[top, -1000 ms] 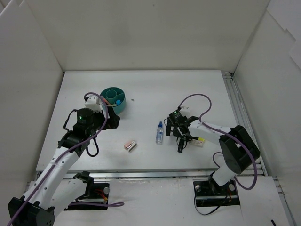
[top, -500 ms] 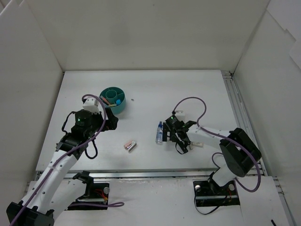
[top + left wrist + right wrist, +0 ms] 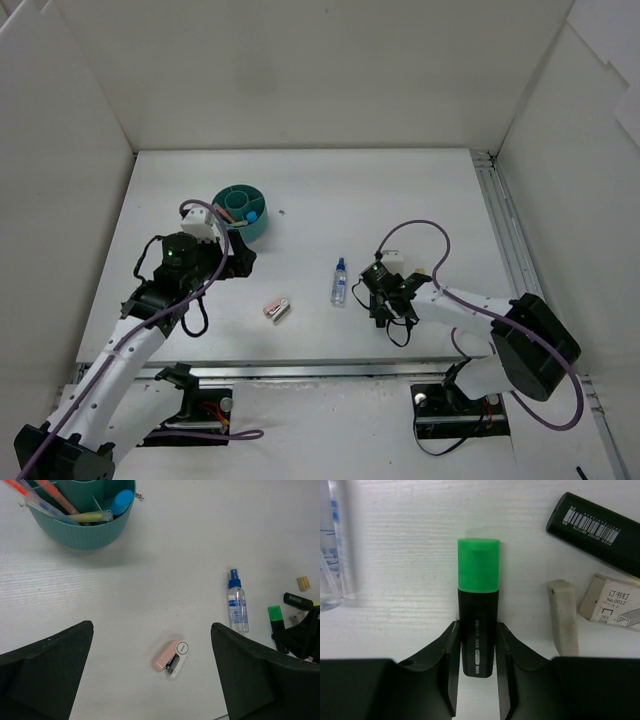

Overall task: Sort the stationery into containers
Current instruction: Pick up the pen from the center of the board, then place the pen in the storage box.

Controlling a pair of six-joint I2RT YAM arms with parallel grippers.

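A green-capped black highlighter point(image 3: 478, 610) lies flat on the table, and my right gripper point(image 3: 478, 630) is shut on its black body, both fingers touching its sides. To its left lies a clear blue-capped bottle point(image 3: 339, 282). A pink and white stapler point(image 3: 171, 656) lies below my left gripper point(image 3: 151, 627), which hovers wide open and holds nothing. The round teal tub point(image 3: 80, 535) stands at the back left with pens, a yellow marker point(image 3: 92, 516) and a blue highlighter point(image 3: 122, 501) in its compartments.
Right of the held highlighter lie a white eraser point(image 3: 563, 615), a small staple box point(image 3: 612, 610) and a black barcoded marker point(image 3: 595, 532). A tan eraser point(image 3: 303, 583) sits beyond them. White walls enclose the table on three sides.
My right gripper has swung in behind the green highlighter and closed on it. The left arm has barely shifted and stays open.
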